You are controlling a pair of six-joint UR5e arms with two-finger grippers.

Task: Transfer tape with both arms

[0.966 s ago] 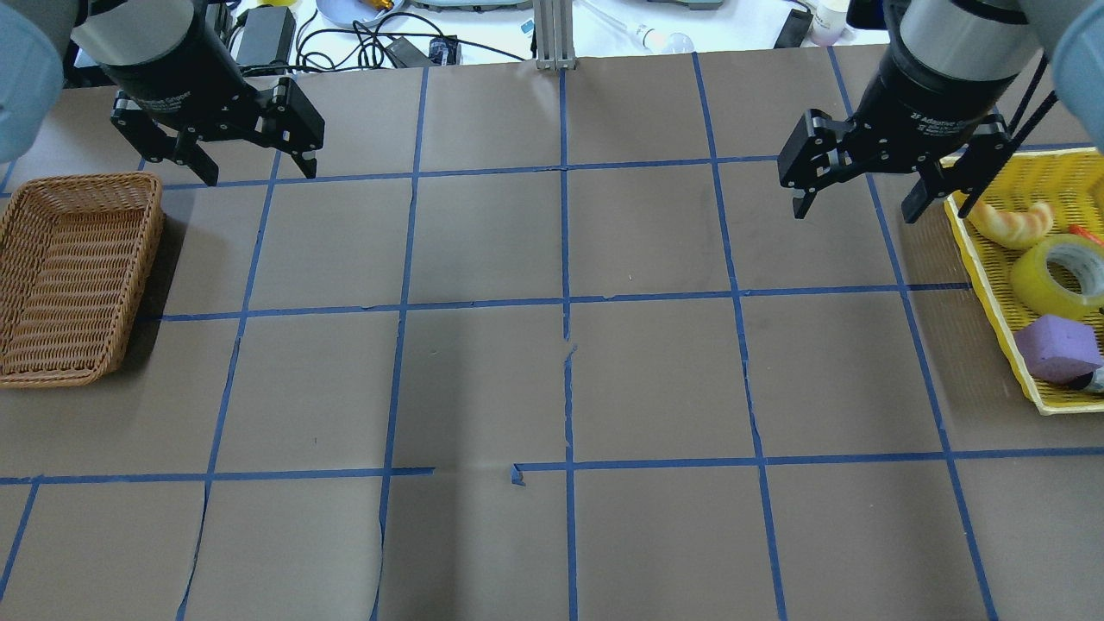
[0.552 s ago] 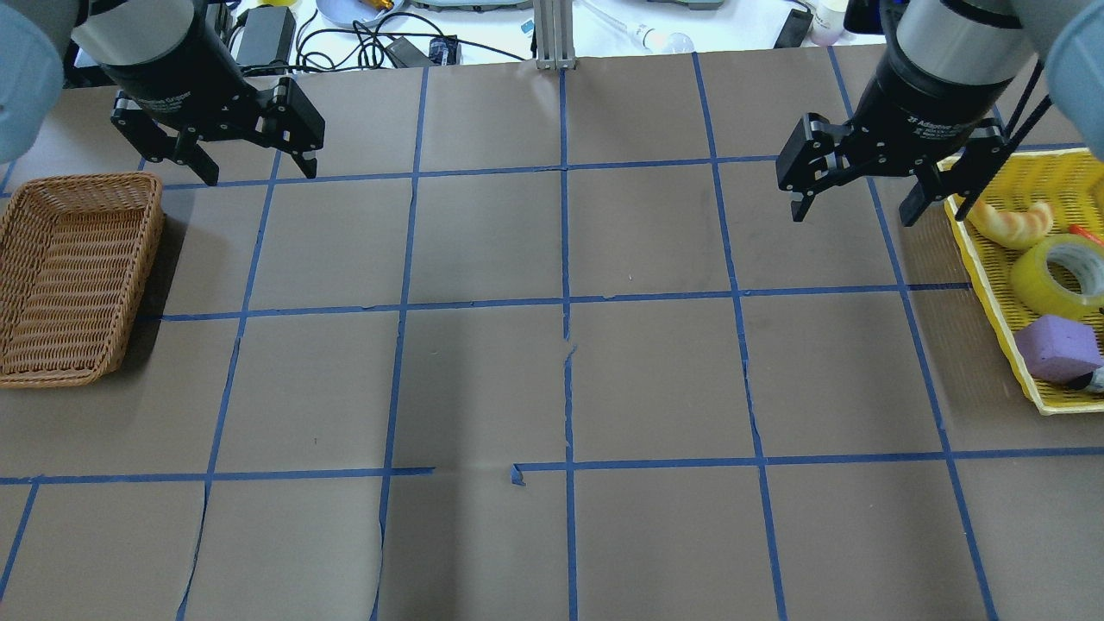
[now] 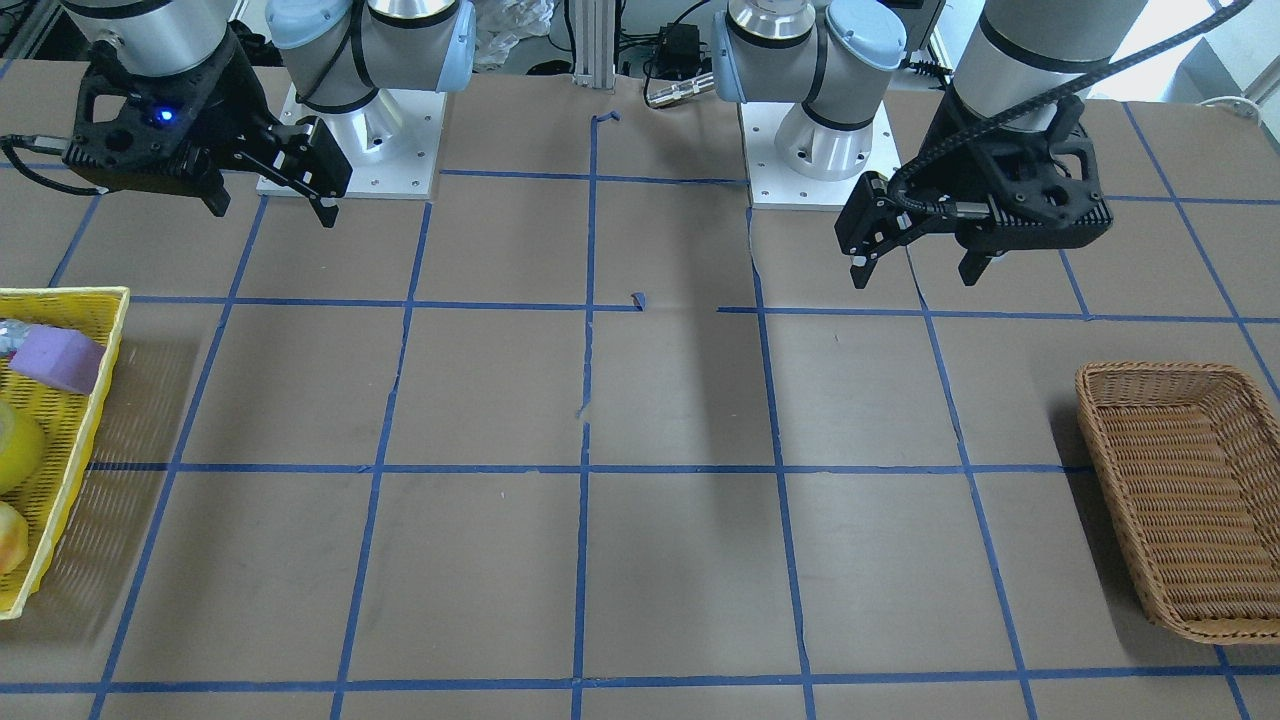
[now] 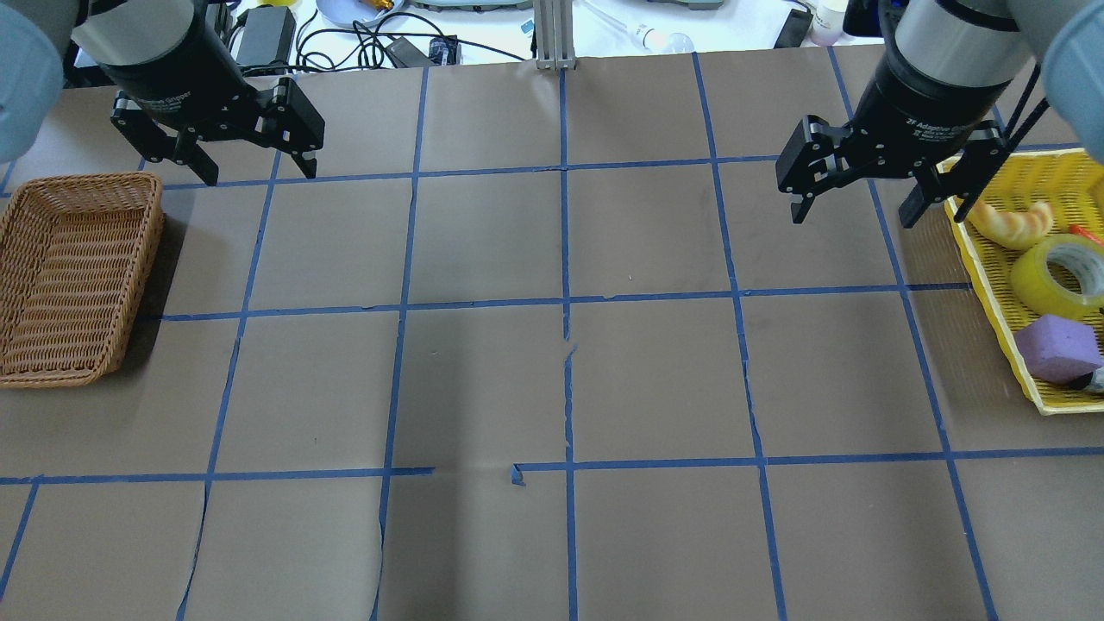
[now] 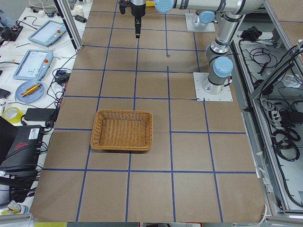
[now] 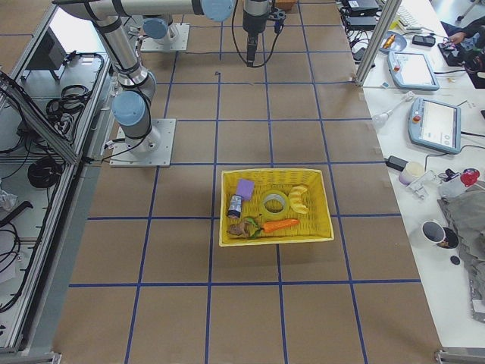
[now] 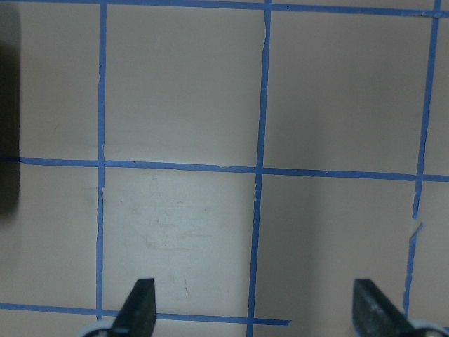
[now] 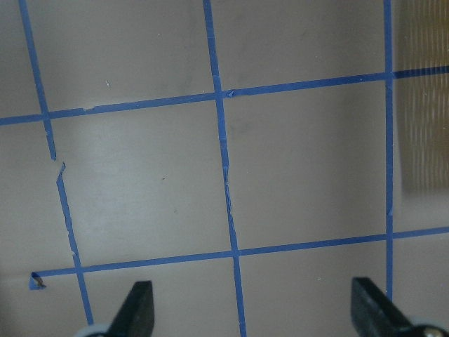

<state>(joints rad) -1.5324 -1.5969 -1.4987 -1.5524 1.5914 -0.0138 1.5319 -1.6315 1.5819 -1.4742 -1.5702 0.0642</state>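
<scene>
Right gripper (image 4: pixel 852 207): jaws wide apart, nothing between them; its wrist view shows both fingertips (image 8: pixel 137 309) over bare brown paper and blue grid lines. Left gripper (image 4: pixel 255 172): jaws likewise spread wide and empty, fingertips (image 7: pixel 140 306) over bare paper. The right gripper hangs above the table (image 4: pixel 483 379) just beside the yellow tray (image 4: pixel 992 302), at the tray's edge facing the table's middle, both fingers well above the rim. The tape (image 4: pixel 1035 280) lies flat inside the yellow tray, near its middle, untouched by either gripper. In the tray, a croissant-shaped piece (image 4: pixel 1013 222) sits on one side of the tape and a purple block (image 4: pixel 1056 345) on the other; an orange carrot (image 6: pixel 279 224) lies alongside. The left gripper is well apart from the tray, at the table's opposite end, near a wicker basket (image 4: pixel 155 259).
</scene>
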